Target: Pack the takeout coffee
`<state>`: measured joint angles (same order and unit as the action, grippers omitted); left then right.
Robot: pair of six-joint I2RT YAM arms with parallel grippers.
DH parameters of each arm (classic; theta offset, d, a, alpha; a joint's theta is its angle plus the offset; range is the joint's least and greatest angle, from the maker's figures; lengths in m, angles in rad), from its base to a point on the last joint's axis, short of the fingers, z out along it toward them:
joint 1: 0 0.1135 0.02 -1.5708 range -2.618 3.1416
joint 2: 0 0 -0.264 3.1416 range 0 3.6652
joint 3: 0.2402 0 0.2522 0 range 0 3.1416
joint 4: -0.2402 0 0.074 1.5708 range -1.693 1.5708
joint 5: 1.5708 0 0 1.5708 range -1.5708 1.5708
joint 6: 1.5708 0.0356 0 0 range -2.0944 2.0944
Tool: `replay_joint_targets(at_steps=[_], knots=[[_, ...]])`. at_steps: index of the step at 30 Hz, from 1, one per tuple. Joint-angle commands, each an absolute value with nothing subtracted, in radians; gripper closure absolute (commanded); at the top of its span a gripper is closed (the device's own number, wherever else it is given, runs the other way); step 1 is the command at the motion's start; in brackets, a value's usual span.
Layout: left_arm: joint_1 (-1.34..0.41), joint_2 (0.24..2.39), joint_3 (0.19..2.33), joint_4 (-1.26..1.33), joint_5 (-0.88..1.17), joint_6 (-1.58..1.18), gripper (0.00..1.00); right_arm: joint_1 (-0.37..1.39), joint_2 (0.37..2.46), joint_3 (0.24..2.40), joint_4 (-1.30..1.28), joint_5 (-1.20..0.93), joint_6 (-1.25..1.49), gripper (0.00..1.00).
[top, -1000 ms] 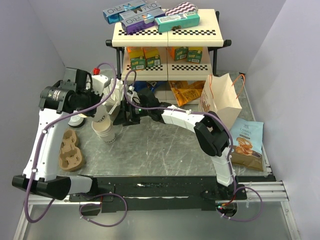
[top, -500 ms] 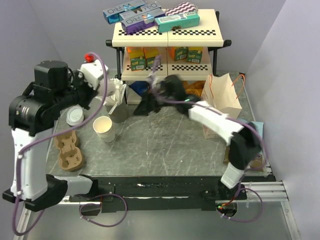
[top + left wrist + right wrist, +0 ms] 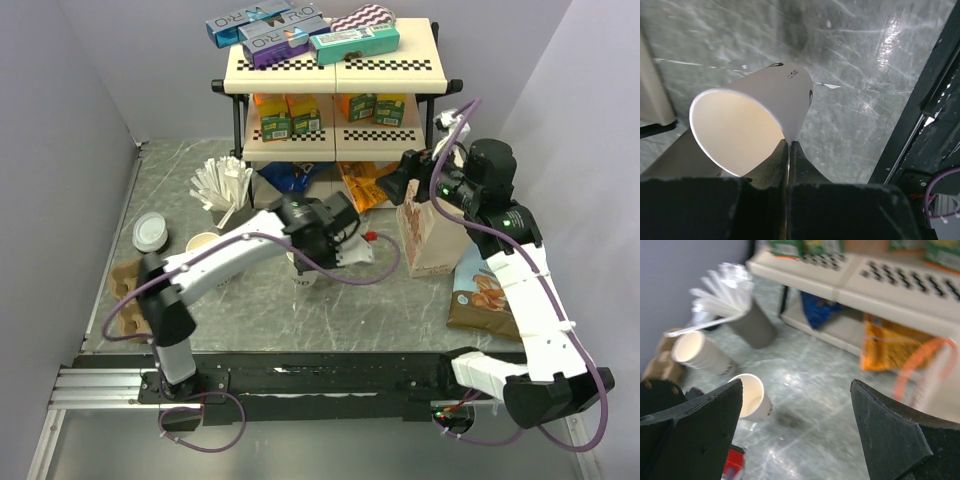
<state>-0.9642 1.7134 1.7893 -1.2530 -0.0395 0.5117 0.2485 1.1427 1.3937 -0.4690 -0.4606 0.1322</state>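
The takeout coffee (image 3: 745, 120), a white paper cup with a cream inside and small dark print, tilts just above the marble table. My left gripper (image 3: 788, 143) is shut on its wall at the rim, one finger inside and one outside. From above, the left gripper (image 3: 318, 240) covers most of the cup (image 3: 303, 274) at the table's middle. The right wrist view shows the same cup (image 3: 753, 397) low on the left. My right gripper (image 3: 797, 390) stands open and empty, and from above the right gripper (image 3: 408, 180) hangs beside the top of the brown paper bag (image 3: 432, 218).
A stack of paper cups (image 3: 204, 243), a dark grey cup of white sticks (image 3: 226, 190), a round lid (image 3: 150, 232) and a cardboard cup carrier (image 3: 125, 296) sit at left. A snack shelf (image 3: 335, 70) stands behind. A chip bag (image 3: 490, 285) lies at right.
My left arm swung from the back left to the table's middle, now holding one cup. The right arm drew back from the middle to the paper bag and opened a little wider.
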Motion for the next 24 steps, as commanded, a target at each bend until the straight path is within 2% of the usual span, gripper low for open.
replay_joint_targets(at_steps=[1,10,17,24], knots=[[-0.977,1.733,1.838,-1.191,-0.109,0.518,0.99,0.201,1.14,1.333,-0.529,-0.376,0.118,0.07],[-0.943,1.847,1.806,-1.077,-0.095,0.511,0.99,0.176,1.074,1.282,-0.489,-0.367,0.141,0.06],[-0.939,1.859,1.714,-0.983,-0.055,0.479,0.83,0.166,1.094,1.301,-0.528,-0.379,0.136,0.07],[-0.939,1.852,1.675,-0.953,-0.041,0.449,0.77,0.164,1.1,1.299,-0.522,-0.382,0.149,0.07]])
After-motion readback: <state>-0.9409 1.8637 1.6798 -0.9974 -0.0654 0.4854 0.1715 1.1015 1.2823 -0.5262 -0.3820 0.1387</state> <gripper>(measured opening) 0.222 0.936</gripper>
